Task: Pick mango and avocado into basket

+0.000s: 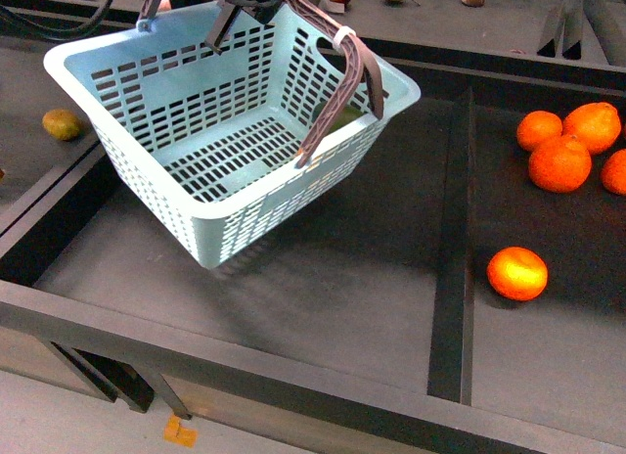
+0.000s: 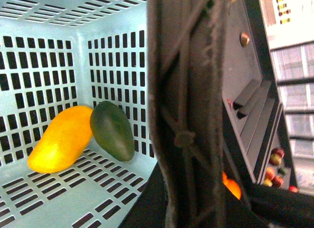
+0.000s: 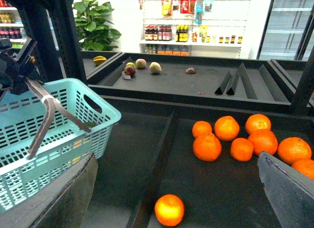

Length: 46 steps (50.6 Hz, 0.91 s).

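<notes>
The light teal basket (image 1: 225,131) hangs tilted above the dark bin, lifted by its brown handles (image 1: 342,82). My left gripper (image 1: 240,9) is shut on the handles at the top edge of the front view. In the left wrist view the yellow-orange mango (image 2: 61,139) and the dark green avocado (image 2: 113,130) lie side by side, touching, in a corner of the basket floor (image 2: 59,198). The handle (image 2: 186,115) fills the middle of that view and hides the jaws. My right gripper (image 3: 175,159) is open and holds nothing, to the right of the basket (image 3: 49,139).
A raised divider (image 1: 452,249) splits the bin. Right of it lies a pile of oranges (image 1: 562,156) and one loose orange (image 1: 516,273). A yellowish fruit (image 1: 62,124) sits in the bin on the left. Several fruits (image 3: 147,67) lie on the back shelf.
</notes>
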Available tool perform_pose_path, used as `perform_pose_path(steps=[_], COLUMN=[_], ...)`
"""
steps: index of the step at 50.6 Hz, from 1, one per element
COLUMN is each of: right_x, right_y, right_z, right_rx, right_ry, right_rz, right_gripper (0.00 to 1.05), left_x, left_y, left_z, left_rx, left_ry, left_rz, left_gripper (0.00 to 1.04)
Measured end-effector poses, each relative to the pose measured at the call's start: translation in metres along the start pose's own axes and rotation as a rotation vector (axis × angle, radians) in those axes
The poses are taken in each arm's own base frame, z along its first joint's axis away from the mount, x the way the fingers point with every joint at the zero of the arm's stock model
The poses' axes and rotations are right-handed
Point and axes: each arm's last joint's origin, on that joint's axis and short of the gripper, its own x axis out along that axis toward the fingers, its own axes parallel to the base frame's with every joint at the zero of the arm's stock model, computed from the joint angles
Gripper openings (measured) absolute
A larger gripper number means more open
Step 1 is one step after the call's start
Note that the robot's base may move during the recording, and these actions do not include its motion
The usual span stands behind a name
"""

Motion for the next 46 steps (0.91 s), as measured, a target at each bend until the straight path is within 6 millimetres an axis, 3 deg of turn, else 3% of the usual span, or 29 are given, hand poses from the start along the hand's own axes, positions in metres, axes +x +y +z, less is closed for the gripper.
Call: perform_pose_path(steps=[5,11,21,27,36,42,46], right_x=[0.000,0.000,0.000,0.000,0.000,0.000,0.000], right_y=[0.000,0.000,0.000,0.000,0.000,0.000,0.000], right_z=[0.000,0.000,0.000,0.000,0.000,0.000,0.000], right_rx=[0.000,0.000,0.000,0.000,0.000,0.000,0.000], right_ry=[0.000,0.000,0.000,0.000,0.000,0.000,0.000], right_rz=[0.000,0.000,0.000,0.000,0.000,0.000,0.000], right_gripper=[0.97,0.97,0.97,0.97,0.97,0.97,0.97], left_x=[0.024,0.054,0.069,0.071,0.047,0.011,-0.023], left_y=[0.000,0.011,0.018,0.035,0.045,0.045,0.041], left_z=[0.010,0.005,0.012,0.016,0.023,0.034,0.044], left_rx=[-0.169,-0.273,-0.375,-0.436,-0.414,-0.393,-0.388], left_ry=[-0.005,-0.017,-0.091,-0.124,-0.125,-0.138,-0.153], left_rz=[0.036,0.045,-0.039,-0.074,-0.024,-0.006,-0.023], left_gripper=[0.07,0.07,0.07,0.29,0.58,0.80,0.96])
